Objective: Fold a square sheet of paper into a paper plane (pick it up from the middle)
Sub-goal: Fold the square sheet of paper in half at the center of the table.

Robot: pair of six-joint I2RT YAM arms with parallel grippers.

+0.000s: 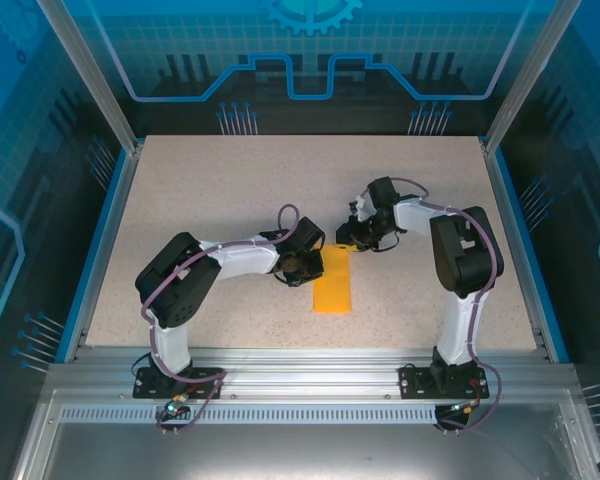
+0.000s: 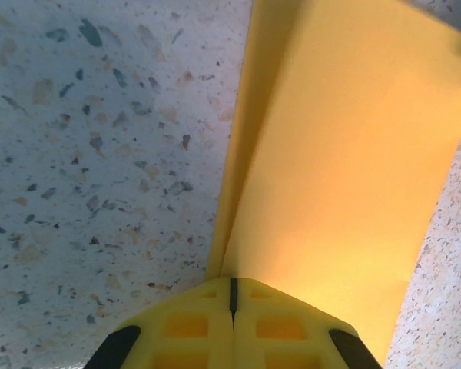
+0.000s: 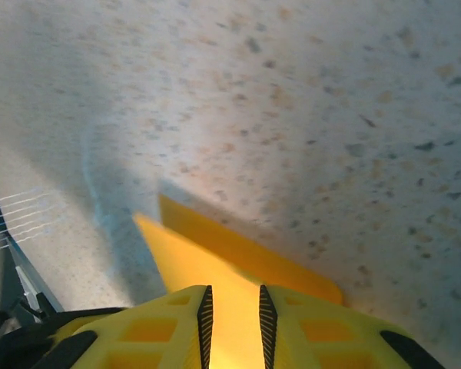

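At the tips of the left gripper (image 2: pixel 233 280) the fingers are pressed together with no gap. The sheet of paper (image 2: pixel 353 154) comes straight out from between them, so I judge it pinched at its near edge. From there the sheet runs ahead and to the right of the tips, one layer lifted over another along a crease (it looks already folded in half lengthwise). Beyond and to the left lies the speckled table (image 2: pixel 100 154).

Between the fingers of the right gripper (image 3: pixel 233 300) there is a narrow gap, with yellow paper showing in it and just ahead. As far as I can tell, they straddle the end of the sheet rather than clamp it.

The paper should be very light, floppy and easily creased or torn. A gentle pinch at an edge or along the fold would suit it, not a drag across the table.
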